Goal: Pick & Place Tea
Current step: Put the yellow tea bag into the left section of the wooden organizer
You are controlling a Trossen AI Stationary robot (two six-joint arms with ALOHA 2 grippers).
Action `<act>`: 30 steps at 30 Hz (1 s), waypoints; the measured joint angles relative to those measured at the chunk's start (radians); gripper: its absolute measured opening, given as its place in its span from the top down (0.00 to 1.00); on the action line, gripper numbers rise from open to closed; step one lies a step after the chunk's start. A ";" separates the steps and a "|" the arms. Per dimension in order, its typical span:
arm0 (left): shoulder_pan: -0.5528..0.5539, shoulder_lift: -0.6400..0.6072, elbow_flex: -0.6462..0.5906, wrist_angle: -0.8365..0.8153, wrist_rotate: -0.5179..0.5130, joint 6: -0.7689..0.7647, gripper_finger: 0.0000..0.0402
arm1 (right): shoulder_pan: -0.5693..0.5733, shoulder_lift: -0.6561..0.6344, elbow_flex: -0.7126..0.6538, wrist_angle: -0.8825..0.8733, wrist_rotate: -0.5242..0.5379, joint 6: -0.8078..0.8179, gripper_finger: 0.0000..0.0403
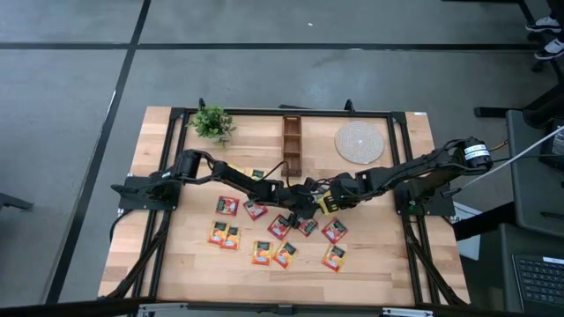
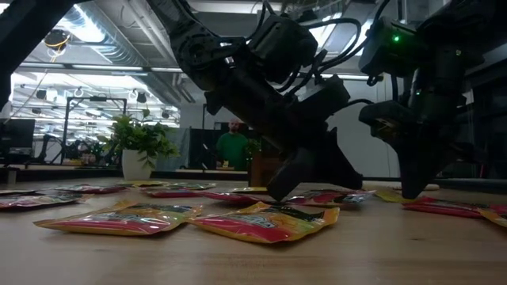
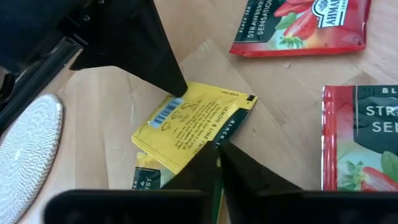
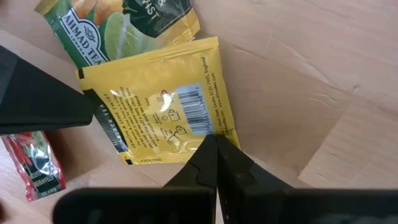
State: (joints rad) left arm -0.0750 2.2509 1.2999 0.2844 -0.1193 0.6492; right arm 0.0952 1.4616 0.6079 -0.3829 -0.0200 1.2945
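1. Left gripper (image 3: 217,155) pinched shut on edge of yellow sachet (image 3: 186,124) at table centre; right gripper (image 4: 214,146) shut on the same sachet's opposite edge.
2. Risk: both pulling could tear it or slip it free.
3. Green sachet (image 4: 118,28) lies partly under it, may drag along.
4. Wooden organiser (image 1: 292,143) stands beyond; compartments look empty, though hard to tell. Other sachets (image 1: 264,251) scattered on table (image 1: 176,264).

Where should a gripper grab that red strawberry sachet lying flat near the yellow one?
Grip the red strawberry sachet by one thin edge, coming down from above. It lies flat on the table, so only its rim offers a pinch; its edge toward the yellow sachet looks clear.
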 joint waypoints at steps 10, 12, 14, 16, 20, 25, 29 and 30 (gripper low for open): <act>-0.002 0.004 0.053 -0.058 -0.041 0.017 1.00 | 0.000 0.000 -0.001 0.014 0.000 0.000 1.00; -0.002 0.005 0.080 -0.096 -0.044 0.019 1.00 | 0.000 0.000 -0.001 0.019 -0.002 0.000 1.00; -0.002 0.005 0.093 -0.118 -0.046 0.020 1.00 | 0.000 0.000 -0.001 0.022 -0.006 0.000 1.00; -0.003 0.003 0.093 -0.119 -0.059 0.026 1.00 | 0.001 0.000 -0.001 0.025 -0.006 -0.001 1.00; -0.005 -0.006 0.093 -0.122 -0.085 0.045 1.00 | 0.002 -0.011 -0.002 0.028 -0.009 -0.011 1.00; -0.004 -0.034 0.089 -0.169 -0.130 0.065 1.00 | 0.002 -0.018 -0.003 0.035 -0.018 -0.016 1.00; -0.004 -0.058 0.089 -0.194 -0.135 0.063 1.00 | 0.002 -0.024 -0.002 0.045 -0.027 -0.021 1.00; -0.004 -0.059 0.091 -0.193 -0.135 0.063 1.00 | 0.002 -0.025 -0.001 0.047 -0.027 -0.021 1.00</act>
State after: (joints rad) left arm -0.0788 2.1921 1.3907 0.0910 -0.2543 0.7127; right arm 0.0971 1.4368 0.6071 -0.3364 -0.0471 1.2739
